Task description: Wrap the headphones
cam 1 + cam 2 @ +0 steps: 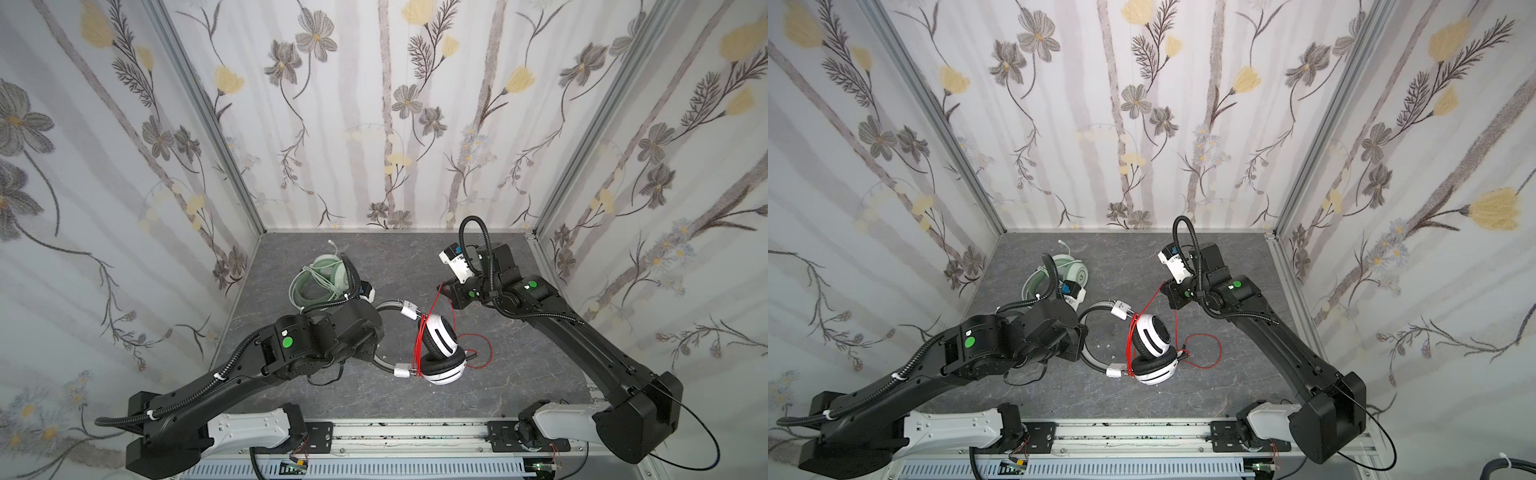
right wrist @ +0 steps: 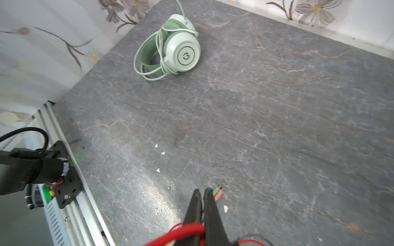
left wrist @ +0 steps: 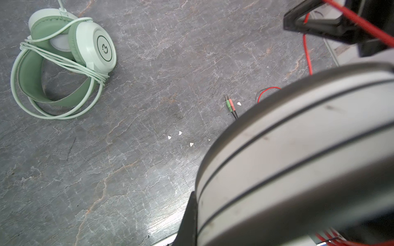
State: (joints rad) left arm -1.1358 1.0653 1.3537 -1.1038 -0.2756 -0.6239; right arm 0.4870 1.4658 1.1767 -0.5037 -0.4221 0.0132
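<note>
Red cable (image 1: 422, 343), half-wound round the white-and-black headset (image 1: 441, 336), is pinched taut in the right gripper's (image 2: 202, 196) closed fingers, seemingly for another loop, while the left gripper (image 1: 377, 332) clamps its headband (image 1: 387, 306) steady, mint headset (image 1: 322, 276) nearby.

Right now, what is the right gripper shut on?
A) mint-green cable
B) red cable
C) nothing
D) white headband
B: the right gripper is closed on the red cable, which runs from it to the white-and-black headphones.

headsets 2: mint green headset (image 1: 328, 272), white-and-black headset (image 1: 440, 338) | robot arms (image 1: 216, 378) 2 | jack plugs (image 3: 229, 104) 2
</note>
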